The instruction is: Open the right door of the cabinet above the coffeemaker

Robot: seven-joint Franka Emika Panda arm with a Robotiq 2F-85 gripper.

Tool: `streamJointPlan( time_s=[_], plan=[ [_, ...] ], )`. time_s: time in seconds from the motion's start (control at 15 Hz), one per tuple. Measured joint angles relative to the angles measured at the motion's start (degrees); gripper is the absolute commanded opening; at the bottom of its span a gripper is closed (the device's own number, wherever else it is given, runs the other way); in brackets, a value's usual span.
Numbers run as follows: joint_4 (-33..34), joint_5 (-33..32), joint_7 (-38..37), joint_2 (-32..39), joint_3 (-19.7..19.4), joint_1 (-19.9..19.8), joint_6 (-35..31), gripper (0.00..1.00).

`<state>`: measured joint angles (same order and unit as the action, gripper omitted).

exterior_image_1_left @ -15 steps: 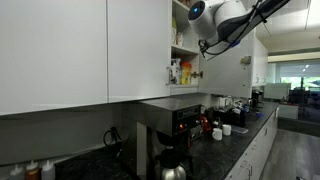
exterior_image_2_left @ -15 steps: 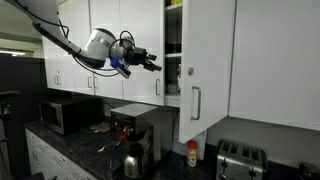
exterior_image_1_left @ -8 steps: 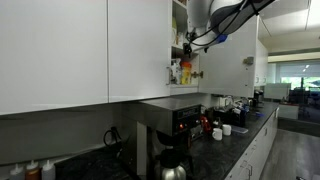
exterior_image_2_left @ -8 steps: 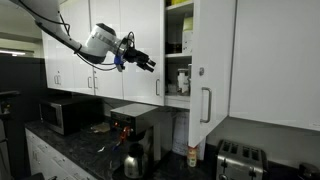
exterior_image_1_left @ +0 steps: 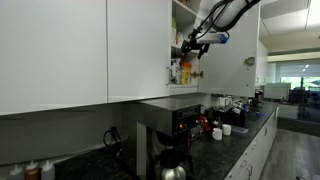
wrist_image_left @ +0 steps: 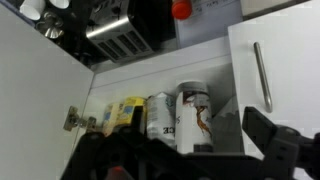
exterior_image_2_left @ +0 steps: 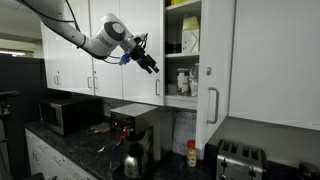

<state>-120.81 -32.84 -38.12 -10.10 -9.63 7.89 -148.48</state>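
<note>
The white cabinet (exterior_image_2_left: 182, 50) stands open, with bottles and cartons on its shelves. Its right door (exterior_image_2_left: 220, 50) is swung wide out, and its silver bar handle (exterior_image_2_left: 211, 105) is free. The door also shows in an exterior view (exterior_image_1_left: 228, 75) and in the wrist view (wrist_image_left: 285, 60). My gripper (exterior_image_2_left: 148, 63) hangs in front of the shut left door (exterior_image_2_left: 145, 35), apart from the right door; it also shows in an exterior view (exterior_image_1_left: 195, 43). In the wrist view my gripper (wrist_image_left: 185, 165) is open and empty, facing the containers (wrist_image_left: 192, 115). The black coffeemaker (exterior_image_2_left: 135, 128) stands below.
A microwave (exterior_image_2_left: 62, 115) sits on the dark counter left of the coffeemaker. A toaster (exterior_image_2_left: 237, 160) and a red-capped bottle (exterior_image_2_left: 192, 153) stand under the open door. Cups and small appliances (exterior_image_1_left: 225, 112) line the counter further along.
The right door has swung a little further open. My arm has turned, and the gripper has pulled back from the door towards the left door's front.
</note>
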Motion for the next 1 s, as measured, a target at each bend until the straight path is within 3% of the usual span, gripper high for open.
streamJointPlan(
  time_s=[0.27,0.4,0.67,1.0],
  plan=[
    [-1.0,20.1,18.6,-0.6,-5.8,6.0,4.8,1.0],
    [-0.5,27.1,25.6,-1.7,-4.0,4.0,12.5,1.0],
    [1.8,29.0,29.6,-4.4,-0.2,-1.6,27.5,1.0],
    [3.7,29.0,32.0,-6.7,1.7,-5.5,36.6,1.0]
  ],
)
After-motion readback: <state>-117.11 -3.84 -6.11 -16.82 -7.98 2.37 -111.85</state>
